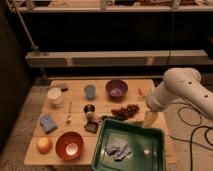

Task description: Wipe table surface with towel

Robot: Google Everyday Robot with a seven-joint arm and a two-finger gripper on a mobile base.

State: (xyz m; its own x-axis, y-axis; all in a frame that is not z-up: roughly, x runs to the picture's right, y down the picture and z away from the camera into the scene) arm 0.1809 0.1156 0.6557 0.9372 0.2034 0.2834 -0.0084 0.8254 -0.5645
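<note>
Currently towel sits inside green tray, left of tray centre, at table's front-right. Towel is grey-blue, crumpled into a lumpy wad w/ folds, not spread flat. Long axis runs approx left-right, tilted a bit toward tray's front-right corner; which end is which, can't tell.

Gripper hangs off white arm on the right, just past tray's back-right corner, near a brown cluster. It is apart from the towel. Gripper state: can't tell, too blurred there.

Rest of table, back row: white cup, blue cup, purple bowl. Mid: spoon, small dark can. Front-left: blue sponge, orange, red bowl just beside tray's left wall.
</note>
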